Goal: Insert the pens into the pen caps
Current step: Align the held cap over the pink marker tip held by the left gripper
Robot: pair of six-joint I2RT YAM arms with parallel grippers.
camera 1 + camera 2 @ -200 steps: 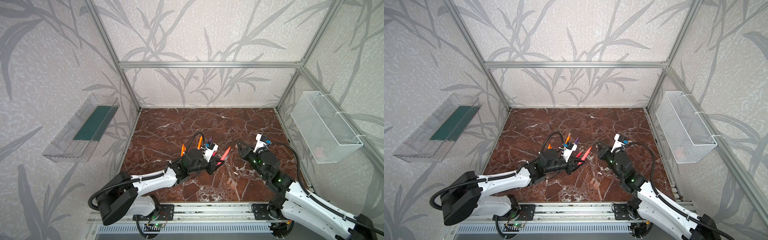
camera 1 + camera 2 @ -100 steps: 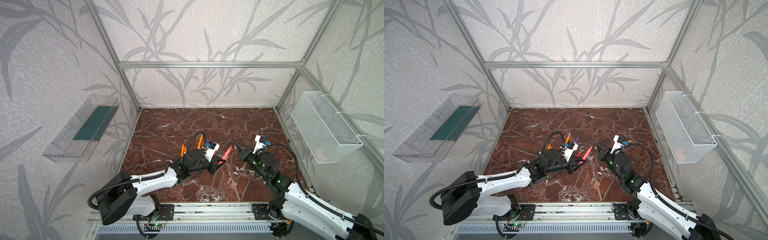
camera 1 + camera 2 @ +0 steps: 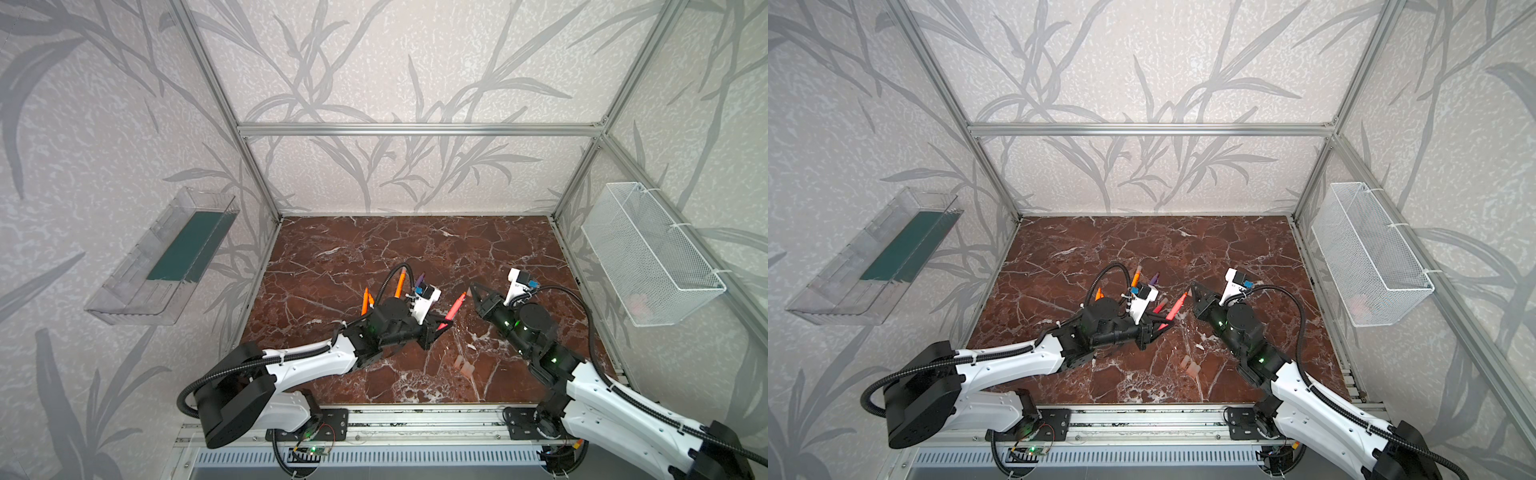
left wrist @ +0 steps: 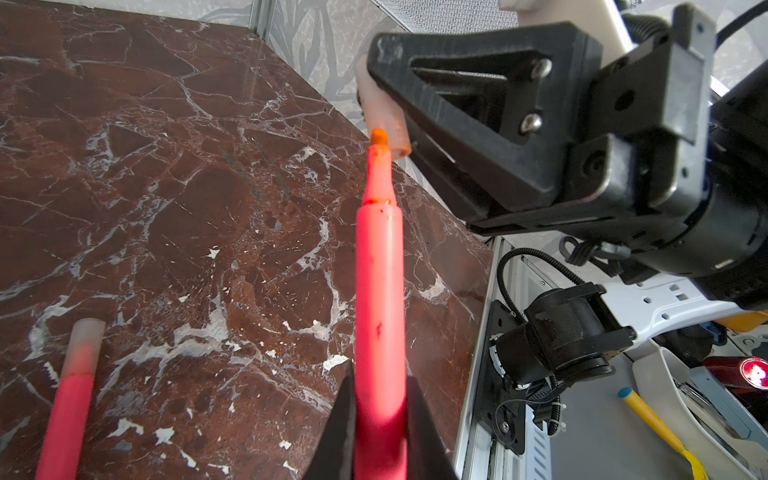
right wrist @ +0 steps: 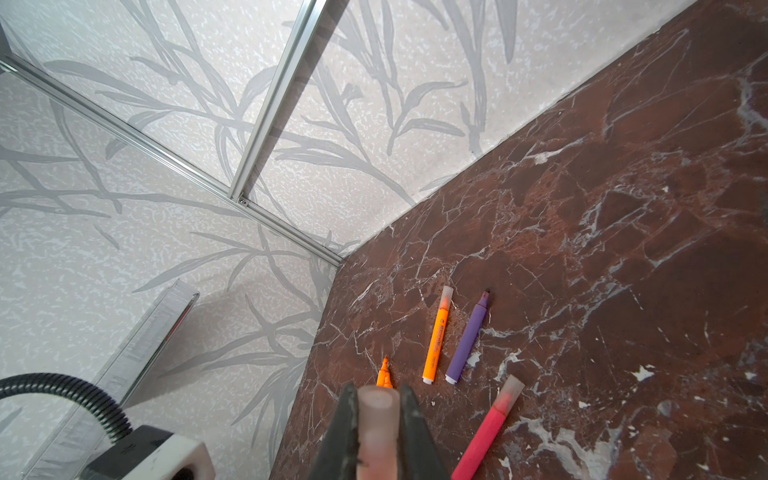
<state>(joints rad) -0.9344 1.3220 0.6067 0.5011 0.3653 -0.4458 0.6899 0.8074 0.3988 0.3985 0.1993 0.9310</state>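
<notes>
In both top views, two white-and-black robot arms reach over a dark red marble table point(image 3: 332, 249). The left fingers point(image 3: 444, 325) are clamped on the back end of a red-pink pen point(image 3: 456, 305). The pen slants up off the table toward the right fingers point(image 3: 475, 291). These pinch a pale pen cap point(image 3: 469, 292) right at the pen's tip. Two loose caps point(image 3: 466, 369) lie on the table near its front edge, between the arms. Orange pens point(image 3: 365, 300) and a purple pen point(image 3: 420, 277) lie behind the left arm. In a top view, a second red-pink pen point(image 3: 1159, 306) lies just beside the held one.

Left wrist view: the left fingers point(image 4: 347, 419) are closed tightly around the red-pink pen point(image 4: 380, 291). Its orange tip meets the open end of the pen cap point(image 4: 372, 106), gripped by the right fingers point(image 4: 457, 145). Whether the tip is inside cannot be told. The second red-pink pen point(image 4: 70, 395), capped, lies on the table.

Right wrist view: the right fingers point(image 5: 347, 432) squeeze the pen cap point(image 5: 378, 428). Beyond it, on the table, lie a capped orange pen point(image 5: 436, 336) and the uncapped purple pen point(image 5: 467, 340).
</notes>
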